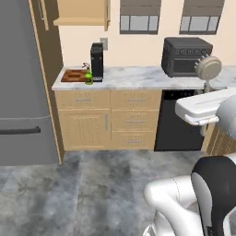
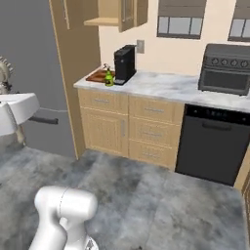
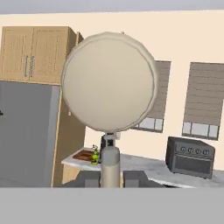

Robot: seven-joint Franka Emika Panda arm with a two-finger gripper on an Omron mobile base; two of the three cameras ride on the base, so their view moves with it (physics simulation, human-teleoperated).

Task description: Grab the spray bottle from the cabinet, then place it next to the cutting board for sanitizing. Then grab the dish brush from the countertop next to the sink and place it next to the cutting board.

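Grey mottled floor and a cream back wall w/ shuttered windows frame the left base view. White marble desk w/ grey veins point(image 1: 133, 76) runs along the wall over light-wood drawer fronts. At its left end lies the checkered dark/reddish wooden cutting board point(image 1: 73, 75); the small bright-green spray bottle w/ red neck point(image 1: 88, 76) stands upright at the board's right edge, just beside a tall black coffee machine point(image 1: 97, 62). Dark toaster oven point(image 1: 185, 56) sits further right on the desk, black dishwasher front point(image 1: 177, 120) below it. Light-wood wall cabinet point(image 1: 83, 13) hangs above, big grey fridge point(image 1: 23, 83) at left. Pale beige dish brush w/ round disc head point(image 1: 208, 68) is up in the air at the right, over the white arm, well apart from the board.

Right base view: same desk point(image 2: 171, 87), cutting board point(image 2: 97, 75) and spray bottle point(image 2: 108, 78) by the coffee machine point(image 2: 124, 64); cabinet point(image 2: 119, 14) door ajar. Brush head point(image 2: 4, 73) peeks in at the left edge.

Hand view: brush disc point(image 3: 109, 82) looms large (blocks much of the wall), its thin handle running down between the dark fingers point(image 3: 86, 178). Gripper point(image 3: 110, 178) is clenched on the handle. Spray bottle point(image 3: 95, 156) and board point(image 3: 84, 154) sit small on the far desk.
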